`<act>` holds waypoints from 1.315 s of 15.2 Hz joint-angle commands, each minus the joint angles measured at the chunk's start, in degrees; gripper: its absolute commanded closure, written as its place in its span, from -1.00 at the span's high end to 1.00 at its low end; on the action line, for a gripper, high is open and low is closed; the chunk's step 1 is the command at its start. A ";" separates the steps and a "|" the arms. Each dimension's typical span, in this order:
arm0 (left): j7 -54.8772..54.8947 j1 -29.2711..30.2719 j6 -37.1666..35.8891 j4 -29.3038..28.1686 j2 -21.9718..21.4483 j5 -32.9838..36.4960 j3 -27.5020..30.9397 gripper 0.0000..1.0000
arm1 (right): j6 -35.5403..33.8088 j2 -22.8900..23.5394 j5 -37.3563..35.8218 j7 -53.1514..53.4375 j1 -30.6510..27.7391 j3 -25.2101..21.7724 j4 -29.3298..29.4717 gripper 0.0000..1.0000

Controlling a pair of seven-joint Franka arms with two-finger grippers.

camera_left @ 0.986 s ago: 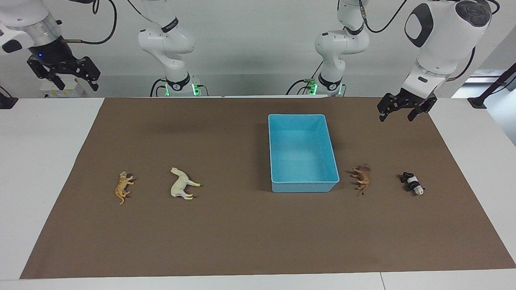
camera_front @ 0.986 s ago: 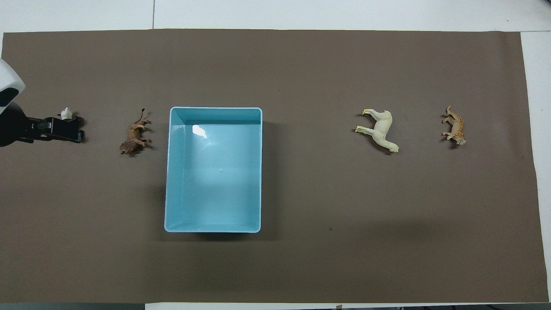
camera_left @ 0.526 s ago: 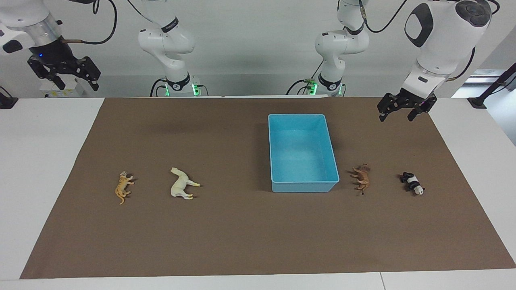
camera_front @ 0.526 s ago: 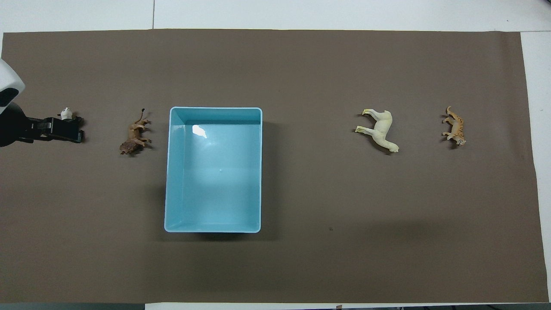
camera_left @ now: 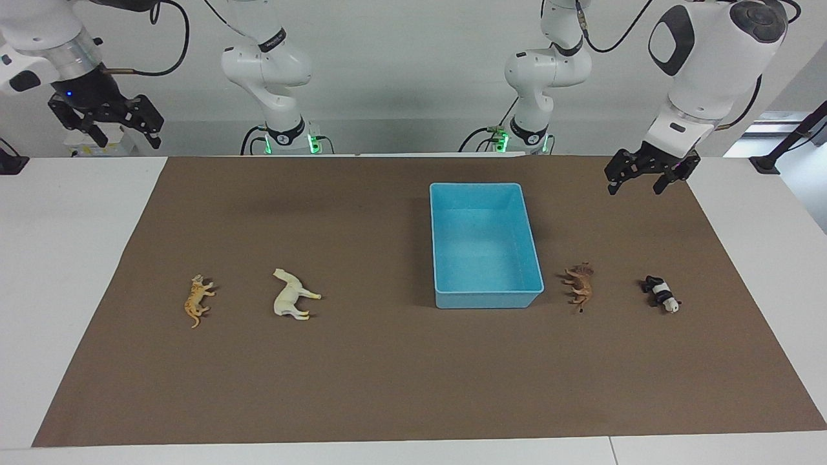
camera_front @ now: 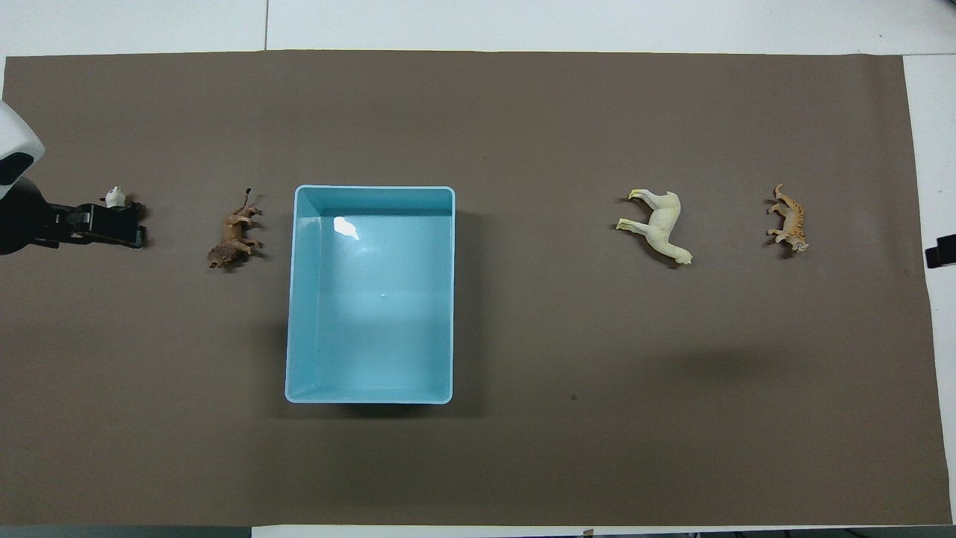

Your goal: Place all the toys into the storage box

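Left gripper (camera_left: pixel 634 179) hovering over the tabletop (camera_left: pixel 400 387), fingers spread and empty — panda (camera_left: pixel 660 293) lying below them | right gripper (camera_left: pixel 120 126) raised, fingers apart, empty | storage box (camera_left: pixel 484 298) holding nothing — tiger (camera_left: pixel 196 300), llama (camera_left: pixel 292 295), lion (camera_left: pixel 579 284) lying outside.

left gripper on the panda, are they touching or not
Apart. The facing view shows the left gripper raised above the mat, with bare brown mat between it and the panda.

A robotics lab, plainly — two white arm bases (camera_left: pixel 274 71) bolted at the edge of a white desk (camera_left: pixel 71 258), green status lights glowing, black cables (camera_left: pixel 168 45) looping along a bare pale wall, a brown mat (camera_left: pixel 387 361) laid flat — a test rig.
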 commanded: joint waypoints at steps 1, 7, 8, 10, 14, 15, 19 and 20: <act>0.74 0.43 0.96 -1.84 -1.66 -0.84 -0.32 1.00 | 8.33 3.81 0.59 -1.70 -0.12 0.14 -4.97 1.00; 1.44 -0.18 19.23 -8.97 4.48 -0.75 -0.41 1.00 | 26.53 15.07 3.05 -1.35 -0.30 0.14 -7.96 1.00; 1.53 -0.10 21.95 -9.49 6.50 -0.75 -0.41 1.00 | 28.65 16.21 3.05 -1.26 -0.12 0.14 -8.06 1.00; 2.58 0.25 27.30 -11.68 10.72 -0.75 -0.32 1.00 | 31.12 19.19 5.75 -1.17 -0.30 0.14 -7.71 1.00; 4.79 -0.09 38.74 -19.42 12.48 -0.75 -0.32 1.00 | 37.27 24.48 7.53 -1.61 0.05 0.14 -7.70 1.00; 4.52 -0.27 39.28 -19.69 13.97 -0.75 -0.32 1.00 | 37.71 24.83 7.45 -2.14 0.23 0.14 -7.71 1.00; 4.43 -1.15 36.66 -19.96 14.34 -0.75 -0.23 1.00 | 39.56 26.50 7.53 -2.49 0.41 0.14 -7.79 1.00; 4.08 -1.15 35.61 -19.96 14.25 -0.75 -0.23 1.00 | 39.83 27.03 7.53 -2.58 0.41 0.14 -7.88 1.00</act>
